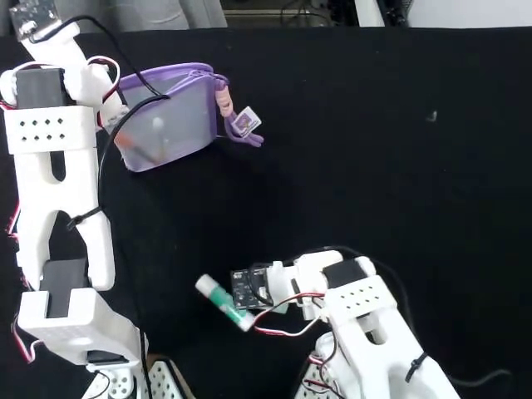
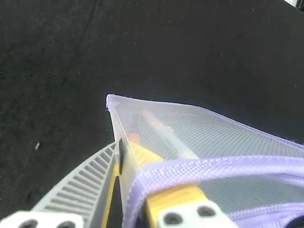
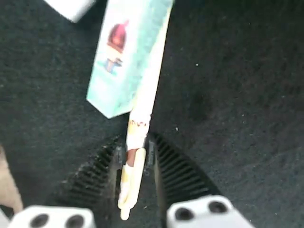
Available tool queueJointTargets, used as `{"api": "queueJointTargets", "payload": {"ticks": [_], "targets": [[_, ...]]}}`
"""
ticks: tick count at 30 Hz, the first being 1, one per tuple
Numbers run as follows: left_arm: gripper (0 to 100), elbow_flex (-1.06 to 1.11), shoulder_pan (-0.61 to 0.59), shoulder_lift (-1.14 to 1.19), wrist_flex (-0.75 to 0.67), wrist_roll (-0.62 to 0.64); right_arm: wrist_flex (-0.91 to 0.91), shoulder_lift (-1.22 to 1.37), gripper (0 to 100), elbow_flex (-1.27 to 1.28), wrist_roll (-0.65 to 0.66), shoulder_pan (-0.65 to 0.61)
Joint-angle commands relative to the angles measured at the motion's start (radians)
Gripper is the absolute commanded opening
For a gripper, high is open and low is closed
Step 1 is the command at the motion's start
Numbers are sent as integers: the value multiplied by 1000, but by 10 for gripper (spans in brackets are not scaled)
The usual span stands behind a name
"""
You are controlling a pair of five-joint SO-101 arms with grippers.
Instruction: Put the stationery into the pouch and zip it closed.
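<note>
My left gripper [image 2: 121,159] is shut on the rim of the clear, purple-edged pouch [image 2: 213,137], one finger inside and one outside. In the high view it holds the pouch [image 1: 166,116] open at the far left, and a pen [image 2: 159,130] lies inside. Near the front middle, my right gripper [image 3: 135,145] is shut on a thin cream pencil [image 3: 142,114]. The pencil lies right beside a teal-and-white box-shaped eraser. The high view shows a glue stick [image 1: 224,302] just left of the right gripper [image 1: 256,301].
A pink-and-purple charm [image 1: 243,125] hangs from the pouch's zip end. The black tabletop [image 1: 399,166] stretches open to the right and between the two arms. The left arm's white links [image 1: 54,183] run along the left edge.
</note>
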Motion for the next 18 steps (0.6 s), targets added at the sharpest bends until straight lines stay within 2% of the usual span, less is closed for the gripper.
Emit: {"api": "queueJointTargets", "payload": {"ticks": [1,11,16,18], "targets": [[30,27,-4,20,-12,5,-5,8,11,-31,6,32],[30,27,-4,20,-14,5,-11,2,11,-364,-9,301],[30,27,-4,20,-14,5,-15,1,11,-538,-161,310],[30,27,-4,20,-11,5,-54,1,11,-588,-230,278]]}}
